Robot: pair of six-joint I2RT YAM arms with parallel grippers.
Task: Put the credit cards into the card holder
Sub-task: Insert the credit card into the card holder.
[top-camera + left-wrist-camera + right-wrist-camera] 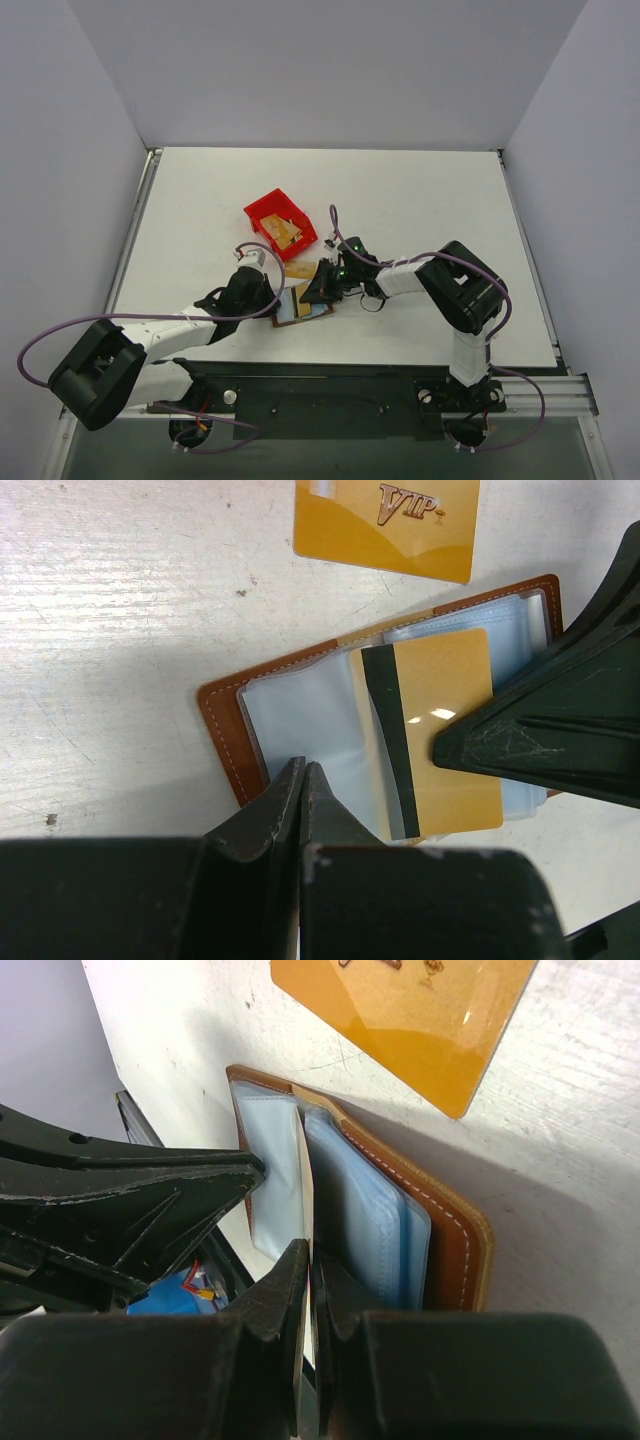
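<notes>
Brown card holder (222,730) lies open, its near edge pinched in our left gripper (302,775). Our right gripper (310,1260) clamps the striped credit card (445,695) lying on it.

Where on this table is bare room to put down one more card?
Free: the right half of the table, beyond the right arm; also left of the red bin. Crowded: around the card holder, where the left claw, the right claw and a loose card meet.

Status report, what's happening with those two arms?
Left tool shut, tip on open card holder. Right tool shut on striped card, over the sleeves. Nothing in the way.
</notes>
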